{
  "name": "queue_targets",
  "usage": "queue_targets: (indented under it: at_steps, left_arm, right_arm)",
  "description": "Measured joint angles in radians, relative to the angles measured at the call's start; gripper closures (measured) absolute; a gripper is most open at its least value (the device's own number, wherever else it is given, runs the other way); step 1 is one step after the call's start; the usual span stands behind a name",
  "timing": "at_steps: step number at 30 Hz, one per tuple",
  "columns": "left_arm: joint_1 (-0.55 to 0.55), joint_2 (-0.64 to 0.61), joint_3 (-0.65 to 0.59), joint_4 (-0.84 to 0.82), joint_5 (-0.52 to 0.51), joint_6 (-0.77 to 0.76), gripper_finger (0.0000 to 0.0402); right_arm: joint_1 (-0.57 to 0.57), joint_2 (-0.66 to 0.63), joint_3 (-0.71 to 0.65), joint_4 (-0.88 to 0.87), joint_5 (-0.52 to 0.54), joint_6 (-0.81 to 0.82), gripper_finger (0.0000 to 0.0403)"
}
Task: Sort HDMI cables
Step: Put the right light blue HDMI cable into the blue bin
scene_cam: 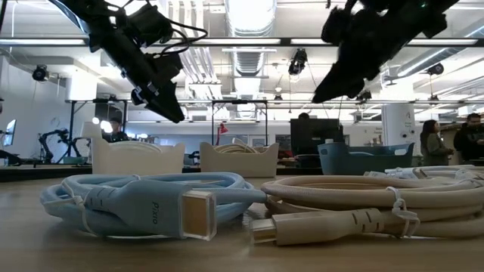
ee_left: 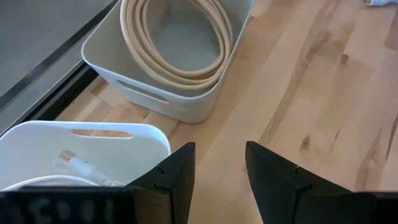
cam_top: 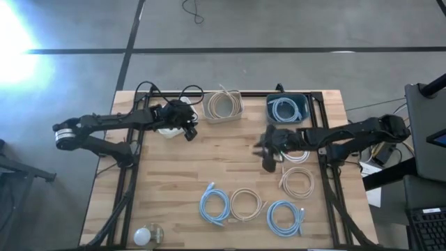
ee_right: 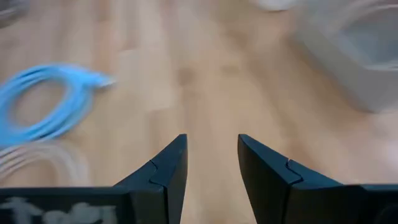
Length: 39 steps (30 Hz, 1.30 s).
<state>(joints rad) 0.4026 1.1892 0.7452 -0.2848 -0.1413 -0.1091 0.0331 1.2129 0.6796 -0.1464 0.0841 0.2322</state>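
High view: right tool [cam_top: 268,162], fingers apart and empty, hovers mid-bench near loose cable coils [cam_top: 251,206]; it should descend squarely over one coil's rim. Left tool [cam_top: 189,132], also apart, waits beside the bins [cam_top: 223,107].

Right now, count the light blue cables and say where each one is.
3: one in the dark blue bin, one near the front edge left of a beige coil, one right of it. More may be hidden.
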Motion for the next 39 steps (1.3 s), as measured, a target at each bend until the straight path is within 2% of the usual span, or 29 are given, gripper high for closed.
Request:
queue_targets:
  at_steps: [5, 8, 17, 23, 29, 39]
  left_arm:
    - [0.000, 0.000, 0.000, 0.000, -0.008, 0.001, 0.0248]
    - [0.000, 0.000, 0.000, 0.001, -0.017, 0.001, 0.0248]
    - [0.001, 0.000, 0.000, 0.021, -0.017, -0.008, 0.0248]
    - [0.001, 0.000, 0.000, 0.050, -0.018, -0.029, 0.0248]
    - [0.001, 0.000, 0.000, 0.049, -0.018, -0.053, 0.0248]
    - [0.000, 0.000, 0.000, 0.049, -0.018, -0.056, 0.0248]
  right_arm:
    - [0.116, 0.000, 0.000, -0.022, -0.143, 0.069, 0.0268]
    - [0.192, 0.000, 0.000, -0.041, -0.189, 0.132, 0.0268]
    - [0.372, 0.000, -0.001, -0.106, -0.202, 0.379, 0.0268]
    - [0.466, 0.000, -0.001, -0.197, -0.251, 0.517, 0.0268]
    - [0.527, 0.002, -0.007, -0.220, -0.242, 0.531, 0.0268]
    - [0.532, 0.002, -0.090, -0.209, -0.213, 0.523, 0.0268]
